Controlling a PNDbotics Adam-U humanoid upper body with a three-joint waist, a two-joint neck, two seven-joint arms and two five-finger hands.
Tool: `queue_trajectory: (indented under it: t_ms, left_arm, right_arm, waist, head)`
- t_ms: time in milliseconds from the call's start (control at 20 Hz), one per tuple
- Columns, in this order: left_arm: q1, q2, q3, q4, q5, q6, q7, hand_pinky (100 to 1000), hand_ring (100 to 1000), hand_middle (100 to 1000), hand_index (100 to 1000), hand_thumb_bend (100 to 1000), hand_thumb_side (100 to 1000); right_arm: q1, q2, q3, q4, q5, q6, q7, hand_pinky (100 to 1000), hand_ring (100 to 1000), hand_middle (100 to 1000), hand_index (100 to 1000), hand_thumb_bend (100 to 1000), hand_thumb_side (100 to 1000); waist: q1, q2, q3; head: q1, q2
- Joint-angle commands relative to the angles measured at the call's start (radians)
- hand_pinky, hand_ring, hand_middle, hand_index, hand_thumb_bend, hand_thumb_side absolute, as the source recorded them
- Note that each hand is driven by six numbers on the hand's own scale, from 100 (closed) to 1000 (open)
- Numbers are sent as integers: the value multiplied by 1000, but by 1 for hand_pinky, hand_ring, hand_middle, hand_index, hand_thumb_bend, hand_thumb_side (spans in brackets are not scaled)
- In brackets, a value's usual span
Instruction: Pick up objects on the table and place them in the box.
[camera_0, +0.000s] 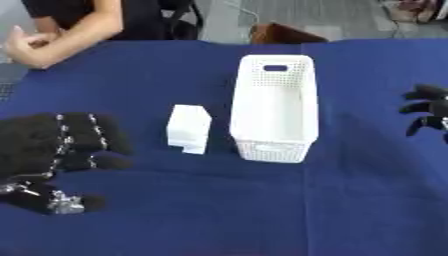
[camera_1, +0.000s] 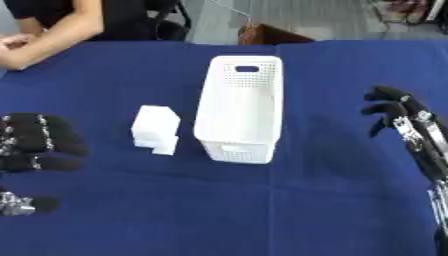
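Note:
A small white blocky object (camera_0: 189, 128) lies on the blue tablecloth, just left of a white perforated box (camera_0: 274, 107) that stands long-ways in the middle and looks empty. My left hand (camera_0: 54, 155) hovers at the left edge, open with fingers spread, a short way left of the white object and not touching it. My right hand (camera_1: 395, 112) hangs at the right, fingers relaxed and pointing left, well clear of the box and holding nothing.
The blue cloth (camera_0: 219, 210) covers the whole table. A person's arms (camera_0: 61, 37) rest on the far left edge. A brown object (camera_0: 280, 34) sits behind the table's far edge.

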Motion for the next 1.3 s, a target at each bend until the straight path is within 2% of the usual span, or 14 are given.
queue_trajectory:
  t_ms: [50,200,250,400,450,500,550,650,850,1050,1300]
  left_arm:
    - [-15,51,13,-13,47,8,-41,834,768,809,910,387,271]
    - [-22,56,12,-13,84,16,-73,835,770,811,912,372,268]
    - [-24,57,11,-13,98,18,-82,830,767,809,914,333,257]
    - [-34,66,7,-13,140,31,-119,835,770,808,912,310,263]
    - [-40,73,6,-13,150,40,-137,848,779,810,910,291,333]
    - [-51,84,2,-13,159,52,-159,848,779,810,910,291,333]
    - [-64,96,-1,-13,166,65,-182,865,794,812,905,314,397]
    - [-93,121,-10,-12,181,91,-223,879,806,818,903,348,433]
    - [-173,156,-38,38,235,118,-285,885,823,829,916,321,508]
    - [-218,164,-49,93,298,112,-330,883,829,837,922,298,529]
    - [-229,164,-49,103,336,106,-362,882,830,838,923,291,535]
  right_arm:
    - [-4,-24,-3,-11,3,-1,3,449,702,764,900,100,856]
    - [-3,-25,-3,-11,3,0,4,449,702,764,900,100,856]
    - [-3,-25,-3,-11,3,0,4,449,702,764,900,100,857]
    - [-3,-27,-3,-11,3,0,4,449,702,764,901,100,857]
    - [-2,-28,-3,-10,3,0,4,449,702,764,901,100,857]
    - [0,-29,-3,-9,4,0,4,449,702,764,901,100,857]
    - [1,-30,-2,-8,4,0,5,448,702,764,901,100,857]
    - [3,-32,-1,-7,5,1,7,448,702,764,901,100,857]
    - [9,-36,7,-2,6,2,16,447,701,764,901,100,858]
    - [13,-39,11,1,5,2,24,445,701,764,901,100,858]
    - [15,-39,11,1,4,3,26,446,701,764,901,100,858]
  waist:
    - [2,-14,2]
    - [3,-14,2]
    - [4,-14,2]
    - [5,-14,2]
    - [6,-15,3]
    - [8,-16,5]
    - [10,-17,6]
    - [15,-20,7]
    - [29,-28,1]
    - [40,-31,-10]
    - [44,-33,-10]
  head:
    - [-6,1]
    - [-7,1]
    - [-6,1]
    - [-7,3]
    - [-8,4]
    - [-9,5]
    - [-10,6]
    - [-10,8]
    - [-7,10]
    - [-9,5]
    - [-12,7]
